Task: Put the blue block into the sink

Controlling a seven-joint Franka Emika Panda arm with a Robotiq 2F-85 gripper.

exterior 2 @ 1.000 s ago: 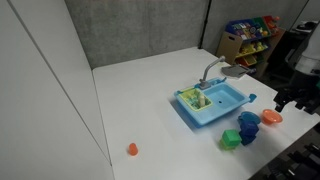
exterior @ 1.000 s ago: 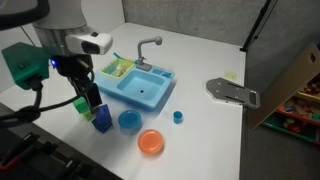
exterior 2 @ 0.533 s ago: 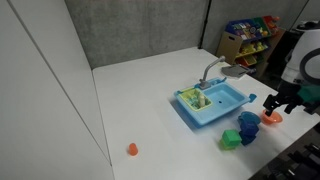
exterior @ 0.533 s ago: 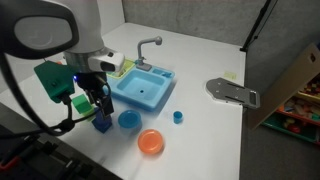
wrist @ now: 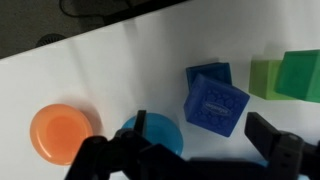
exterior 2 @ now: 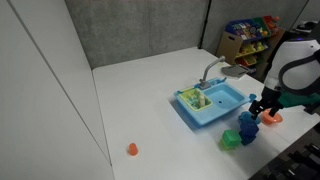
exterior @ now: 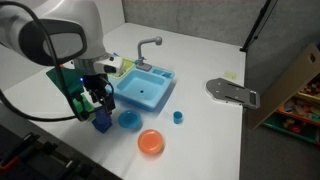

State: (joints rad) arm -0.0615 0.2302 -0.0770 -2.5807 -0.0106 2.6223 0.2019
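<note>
Wrist view: jaws spread wide, gripping nothing, above the blocks.
Their dark, blurred bases fill the lower edge. The blue block (wrist: 217,105) lies tilted just ahead of the gap, on top of a second blue cube (wrist: 205,74). Green blocks (wrist: 285,77) run off the right edge. The jaws partly hide a blue bowl (wrist: 165,135) and an orange bowl (wrist: 60,132). In an exterior view the sink (exterior: 133,100) stands near, its rack's contents too small to read.

The sink (exterior: 145,90) looks like smooth, faintly glossy plastic; the faucet (exterior: 150,45) is perhaps plastic too; the white surface (exterior: 200,60) is matt.
</note>
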